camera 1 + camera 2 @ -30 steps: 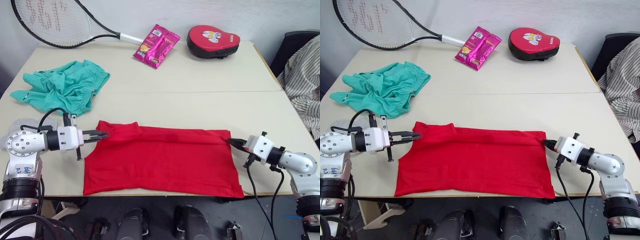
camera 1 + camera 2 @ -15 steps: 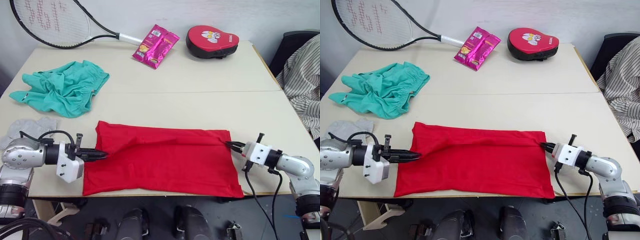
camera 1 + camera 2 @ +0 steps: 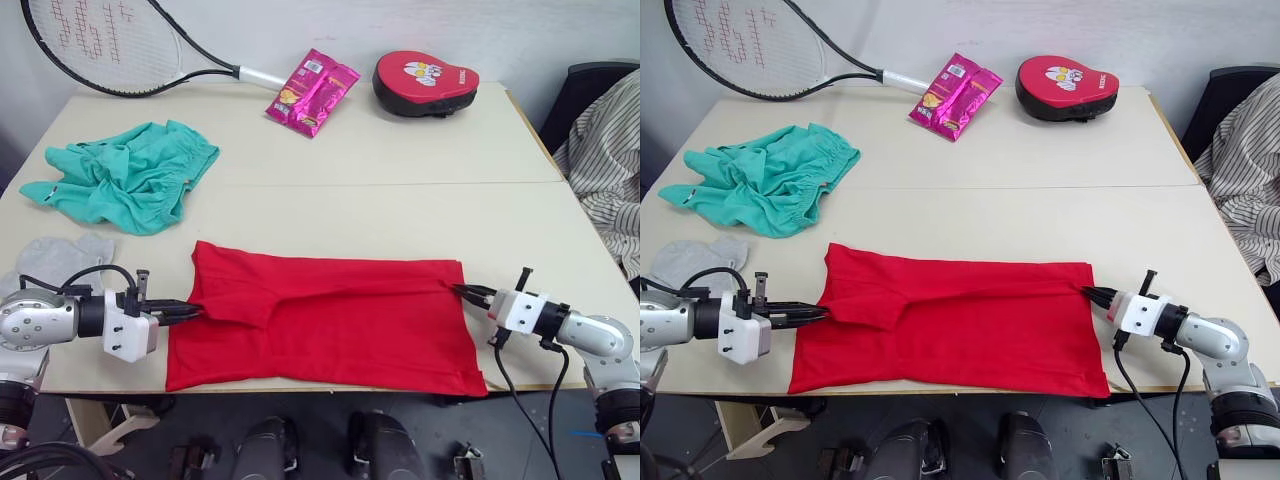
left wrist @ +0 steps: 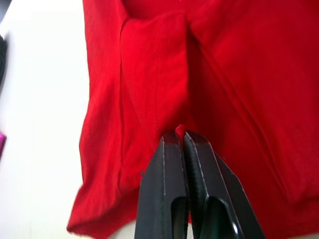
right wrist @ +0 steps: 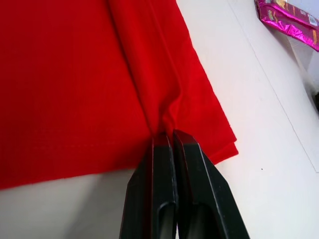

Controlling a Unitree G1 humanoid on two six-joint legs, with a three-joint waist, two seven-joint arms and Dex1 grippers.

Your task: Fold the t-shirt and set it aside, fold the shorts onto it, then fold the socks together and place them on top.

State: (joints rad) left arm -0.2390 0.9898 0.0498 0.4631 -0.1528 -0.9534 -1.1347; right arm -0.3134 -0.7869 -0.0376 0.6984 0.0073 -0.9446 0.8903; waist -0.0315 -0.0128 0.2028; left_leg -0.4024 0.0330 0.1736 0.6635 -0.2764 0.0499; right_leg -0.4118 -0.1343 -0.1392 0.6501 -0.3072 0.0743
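Red t-shirt (image 3: 330, 325) flat along near edge of bench (image 3: 400, 210), partly folded. Left end effector (image 3: 190, 312) pinched closed on shirt's left edge fold; right end effector (image 3: 468, 292) pinched closed on right edge fold. Teal shorts (image 3: 120, 185) crumpled far left. Grey socks (image 3: 55, 255) near left bench edge

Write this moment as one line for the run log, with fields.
step: folding t-shirt | left gripper: shut on t-shirt | right gripper: shut on t-shirt | shorts, socks: untouched on table
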